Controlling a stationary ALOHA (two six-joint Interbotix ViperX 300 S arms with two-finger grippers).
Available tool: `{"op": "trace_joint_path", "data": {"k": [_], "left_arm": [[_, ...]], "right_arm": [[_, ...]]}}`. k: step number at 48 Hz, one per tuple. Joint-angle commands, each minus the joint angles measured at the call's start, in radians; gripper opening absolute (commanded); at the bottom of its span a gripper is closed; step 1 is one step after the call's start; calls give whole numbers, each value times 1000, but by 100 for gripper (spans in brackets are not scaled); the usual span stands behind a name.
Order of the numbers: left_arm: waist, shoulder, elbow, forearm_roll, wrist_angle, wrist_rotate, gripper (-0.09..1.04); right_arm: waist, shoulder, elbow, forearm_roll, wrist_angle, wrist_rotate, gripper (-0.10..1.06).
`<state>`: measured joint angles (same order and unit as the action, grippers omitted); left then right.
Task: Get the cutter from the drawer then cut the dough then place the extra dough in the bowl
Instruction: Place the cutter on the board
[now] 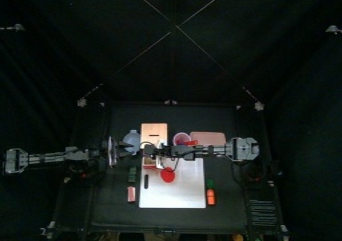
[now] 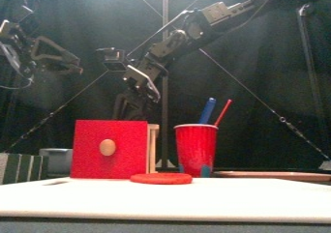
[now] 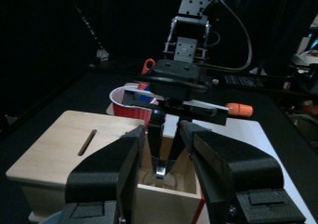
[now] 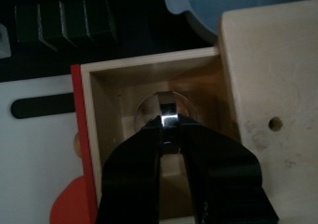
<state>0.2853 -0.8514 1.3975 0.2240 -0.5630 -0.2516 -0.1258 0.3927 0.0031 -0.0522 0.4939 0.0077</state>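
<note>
1. Your right gripper [image 4: 168, 125] reaches down into the open drawer of the wooden box [image 4: 267, 88]. Its jaws are pressed together on a shiny metal part of the cutter [image 4: 169, 102].
2. The cutter sits inside the drawer, low between its wooden walls. The red drawer front [image 2: 110, 148] stands forward of the box.
3. Your left gripper [image 3: 162, 144] hovers just above the same drawer, facing the right one. Its jaws are spread wide and hold nothing.
4. The red dough [image 2: 162, 178] lies flat on the white cutting board [image 2: 155, 203], just in front of the box and apart from both grippers.
5. The blue-grey bowl [image 4: 236, 0] stands beside the box.
6. A red cup [image 2: 196, 148] holding two toy knives stands on the box's other side.
</note>
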Motion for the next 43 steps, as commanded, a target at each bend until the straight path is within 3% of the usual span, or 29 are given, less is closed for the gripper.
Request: {"op": "trace_joint_path", "data": {"k": [1,17,31,43], "left_arm": [[2,2,-9,-12,-9,0,77],[15,2,-6,-15,-5,2,77],[44,3,-25,-51,-5,-2,77],[80,3,-57,-115,-5,2,77]], "right_arm": [[2,-92,-43,-11,26,2,51],[21,-265,-48,-35,121,5,51],[98,-420,114,-32,209,14,51],[158,-549,310,-49,209,144,50]]}}
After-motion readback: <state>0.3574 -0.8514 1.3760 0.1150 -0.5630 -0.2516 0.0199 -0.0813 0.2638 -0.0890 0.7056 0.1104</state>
